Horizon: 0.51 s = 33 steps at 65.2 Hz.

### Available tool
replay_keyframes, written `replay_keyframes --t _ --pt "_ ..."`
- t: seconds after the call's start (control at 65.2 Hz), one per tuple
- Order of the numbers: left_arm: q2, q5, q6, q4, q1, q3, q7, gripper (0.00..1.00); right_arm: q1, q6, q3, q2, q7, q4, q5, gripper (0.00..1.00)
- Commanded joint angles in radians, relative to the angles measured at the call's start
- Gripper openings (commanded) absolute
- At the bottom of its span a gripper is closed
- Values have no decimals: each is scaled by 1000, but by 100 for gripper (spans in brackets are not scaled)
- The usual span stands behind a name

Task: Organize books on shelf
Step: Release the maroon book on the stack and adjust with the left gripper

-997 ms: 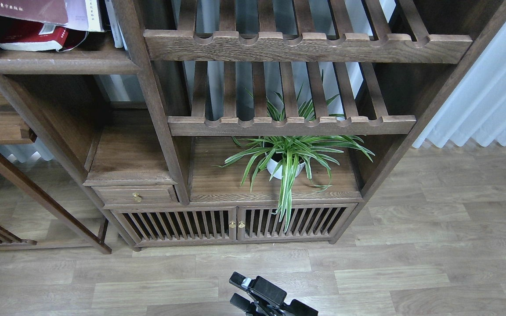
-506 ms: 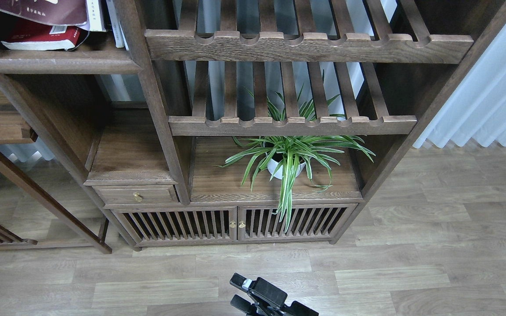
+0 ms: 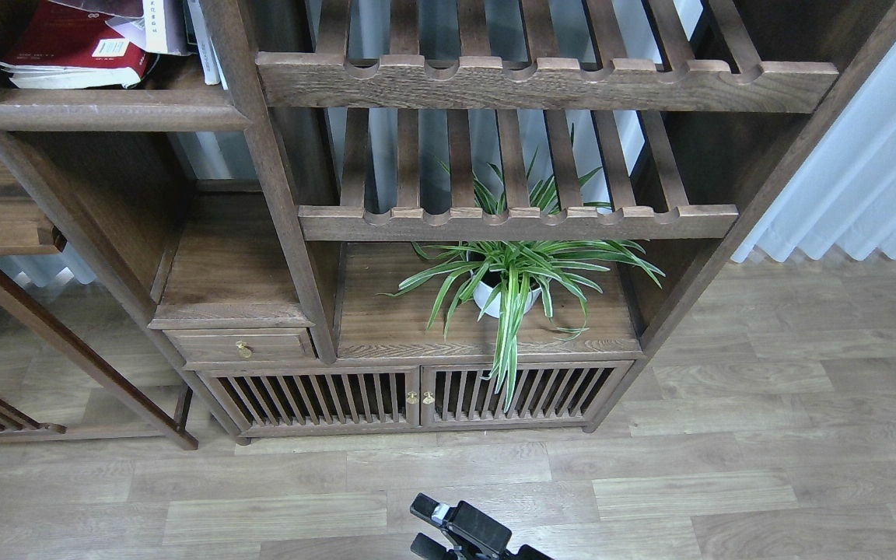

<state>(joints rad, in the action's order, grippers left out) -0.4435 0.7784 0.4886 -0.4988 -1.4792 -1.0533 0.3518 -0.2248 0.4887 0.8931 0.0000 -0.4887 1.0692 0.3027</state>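
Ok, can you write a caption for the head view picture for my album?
Red book lying on the dark shelf, a spider plant below, and a robot hand waiting low.

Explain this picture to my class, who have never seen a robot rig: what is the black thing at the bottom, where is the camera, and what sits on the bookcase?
The camera sits in the robot's head, looking forward and down at a dark wooden bookcase. The black part at the bottom edge belongs to one of the robot's arms; too little shows to say which arm, or whether its gripper is open. It holds nothing that can be seen. At the top left, a red book lies flat on the shelf, with other books partly cut off above it. Lower down, a potted plant stands above two slatted doors. A small drawer is to their left.
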Motion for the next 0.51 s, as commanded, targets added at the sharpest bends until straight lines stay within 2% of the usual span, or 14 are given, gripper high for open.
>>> replay_keyframes --t 0.0,0.092,0.307,0.414,0.491 --pt "-26 28 0 -20 -6 -4 16 5 -1 0 -2 0 0 2 0 100" --pt "-49 27 0 -18 -6 -10 39 3 -1 0 -2 0 0 2 1 100" --pt "-55 28 0 -17 -7 -10 41 2 -1 0 -2 0 0 2 1 100" --pt "-34 28 0 -7 -3 -11 22 4 -1 0 -2 0 0 2 1 100" --pt "-1 25 0 -7 5 -7 -30 5 -1 0 0 0 0 2 1 100"
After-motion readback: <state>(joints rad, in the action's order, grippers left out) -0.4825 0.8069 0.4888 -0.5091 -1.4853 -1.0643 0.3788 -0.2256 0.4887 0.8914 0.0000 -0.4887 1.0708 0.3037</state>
